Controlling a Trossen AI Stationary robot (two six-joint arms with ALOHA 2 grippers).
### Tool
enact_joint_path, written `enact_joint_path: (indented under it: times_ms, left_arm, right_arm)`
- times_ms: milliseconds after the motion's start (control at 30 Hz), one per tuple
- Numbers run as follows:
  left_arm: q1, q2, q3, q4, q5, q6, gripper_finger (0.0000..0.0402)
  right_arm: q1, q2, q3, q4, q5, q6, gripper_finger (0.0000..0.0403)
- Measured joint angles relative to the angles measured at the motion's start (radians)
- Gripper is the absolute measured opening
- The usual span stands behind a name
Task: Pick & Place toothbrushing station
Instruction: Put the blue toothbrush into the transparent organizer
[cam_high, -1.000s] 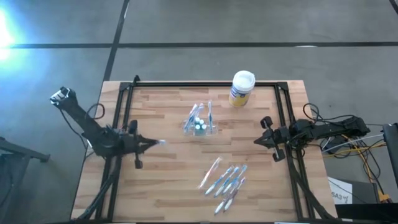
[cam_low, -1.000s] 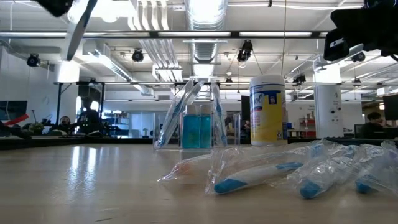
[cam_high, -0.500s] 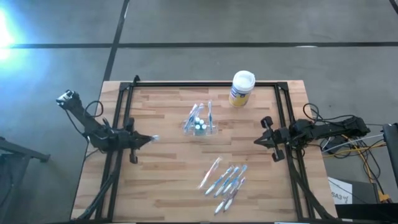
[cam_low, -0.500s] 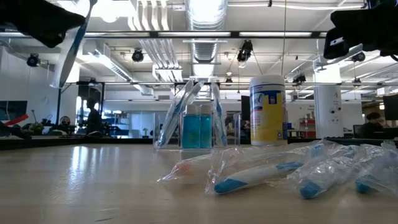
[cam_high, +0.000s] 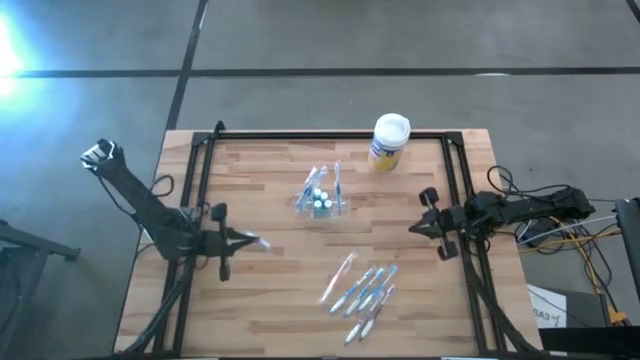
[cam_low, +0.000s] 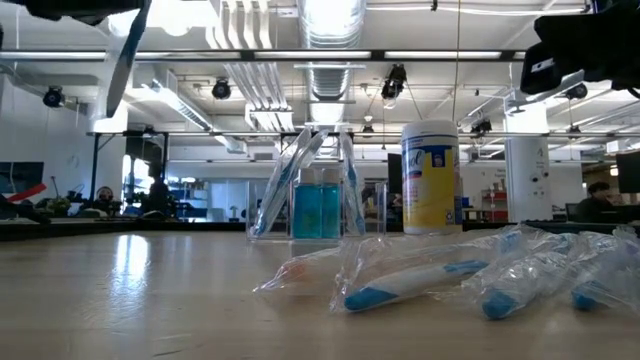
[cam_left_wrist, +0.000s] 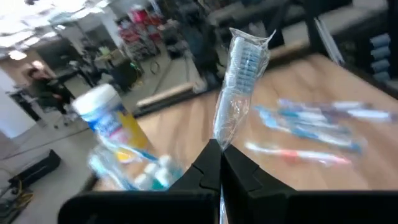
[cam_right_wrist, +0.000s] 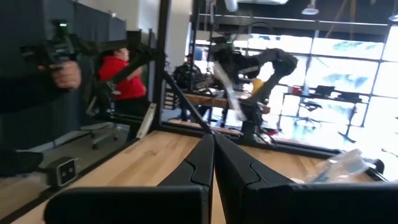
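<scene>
The toothbrushing station (cam_high: 322, 197) is a clear holder at mid table, standing on its base with several toothbrushes upright in it; the low view shows the holder (cam_low: 320, 205) too. My left gripper (cam_high: 238, 241) hovers over the table's left part, left of and nearer than the holder, shut on a plastic-wrapped toothbrush (cam_left_wrist: 239, 81). Several more wrapped toothbrushes (cam_high: 362, 290) lie flat on the near right wood. My right gripper (cam_high: 416, 229) waits shut near the right edge, holding nothing. My left gripper pinches the wrapped toothbrush between its two fingers by the neck, just below the bristles. The fingers come nearly level from the table's left. The bristle end sticks out beyond the fingertips, slanted (cam_low: 124, 58) and lifted clear of the table.
A yellow canister with a white lid (cam_high: 388, 142) stands at the far edge, right of the holder. A black frame (cam_high: 330, 136) runs along the table's far, left and right sides. Bare wood (cam_high: 270, 300) lies between my left gripper and the toothbrush pile.
My left gripper drew back toward the table's left edge, then came out again toward the right and slightly toward the near edge. It rolled a little and stayed shut on the wrapped toothbrush, which swung with it, clear of the table.
</scene>
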Motion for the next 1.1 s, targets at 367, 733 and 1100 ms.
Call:
enact_joint_path:
  times_ms: [367,733,1100]
  left_arm:
    - [-0.001,-0.16,-0.028,0.021,-0.011,-0.074,0.0]
    - [0.109,0.269,-0.021,0.366,-0.019,-0.097,0.0]
    - [0.133,0.577,0.263,0.354,0.062,0.045,0.0]
  right_arm:
    - [0.0,-0.001,0.0,0.017,-0.102,-0.032,0.0008]
    - [0.0,-0.001,0.0,0.034,-0.103,-0.018,0.0008]
    - [0.0,-0.001,0.0,0.028,-0.104,0.003,0.0008]
